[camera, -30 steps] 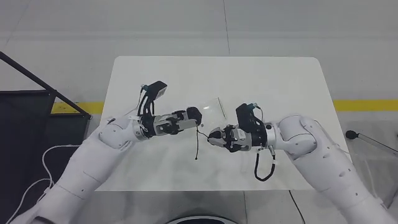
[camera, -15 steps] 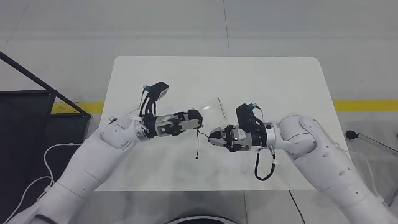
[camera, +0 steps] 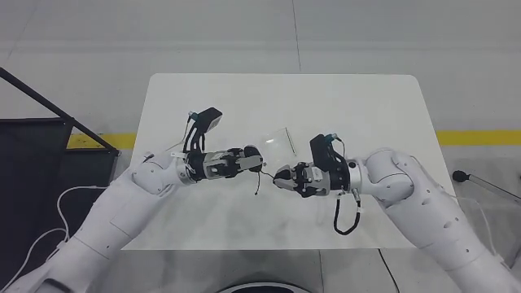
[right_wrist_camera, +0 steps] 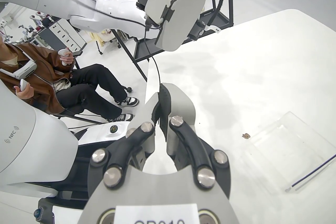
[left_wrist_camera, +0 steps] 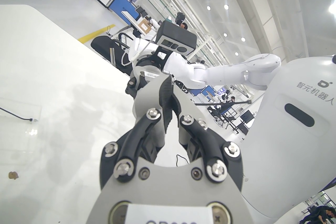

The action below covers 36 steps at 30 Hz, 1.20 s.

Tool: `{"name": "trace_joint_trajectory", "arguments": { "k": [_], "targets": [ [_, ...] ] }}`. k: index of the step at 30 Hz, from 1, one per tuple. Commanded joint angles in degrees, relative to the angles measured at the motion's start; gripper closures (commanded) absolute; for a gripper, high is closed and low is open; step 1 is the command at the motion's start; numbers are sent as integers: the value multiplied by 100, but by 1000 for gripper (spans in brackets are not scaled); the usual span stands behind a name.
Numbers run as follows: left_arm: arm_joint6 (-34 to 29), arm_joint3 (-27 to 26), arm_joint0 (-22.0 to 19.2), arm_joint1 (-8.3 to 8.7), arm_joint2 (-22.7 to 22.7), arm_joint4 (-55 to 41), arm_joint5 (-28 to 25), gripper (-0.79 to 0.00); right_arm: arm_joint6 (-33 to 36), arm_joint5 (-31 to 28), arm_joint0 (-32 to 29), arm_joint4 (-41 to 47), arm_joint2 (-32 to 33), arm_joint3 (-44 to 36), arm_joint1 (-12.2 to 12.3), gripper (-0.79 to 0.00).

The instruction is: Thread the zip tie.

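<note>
A thin black zip tie [camera: 258,182] spans the short gap between my two grippers above the middle of the white table [camera: 366,106]. My left gripper [camera: 254,163] is shut on its upper end. My right gripper [camera: 281,178] is shut on its other end, and a short tail hangs below. In the right wrist view the zip tie [right_wrist_camera: 157,70] runs from my right gripper [right_wrist_camera: 161,93] up to the left gripper [right_wrist_camera: 178,22]. The left wrist view has my left gripper [left_wrist_camera: 170,95] with fingers pressed together, and the right gripper just beyond it.
A clear plastic tray [camera: 281,139] lies on the table just behind the grippers, with a second black zip tie [right_wrist_camera: 309,174] in it. A small brown scrap [right_wrist_camera: 246,135] sits beside the tray [right_wrist_camera: 286,149]. A dark rack stands off the table's left side.
My left gripper has come closer to the right gripper. The zip tie's hanging tail is now shorter than a second ago. The right arm has hardly moved.
</note>
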Motion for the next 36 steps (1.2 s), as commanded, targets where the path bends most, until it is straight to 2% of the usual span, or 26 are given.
{"name": "trace_joint_trajectory", "arguments": {
  "k": [1,9,21,30,36],
  "targets": [
    [0,-3,-11,8,11,-8,0,0,-15,0,10,4,-10,8,6,0],
    [5,57,43,29,-230,62,0,0,-224,0,-50,-49,68,-178,84,0],
    [257,-24,333,28,-710,502,0,0,-1150,0,-502,-363,406,-945,418,0],
    [395,-84,510,31,-969,721,0,0,-2260,0,-648,-820,377,-1339,732,0],
    [428,-124,607,38,-1113,776,0,0,-3496,0,-664,-1561,199,-1489,971,0]
  ]
}}
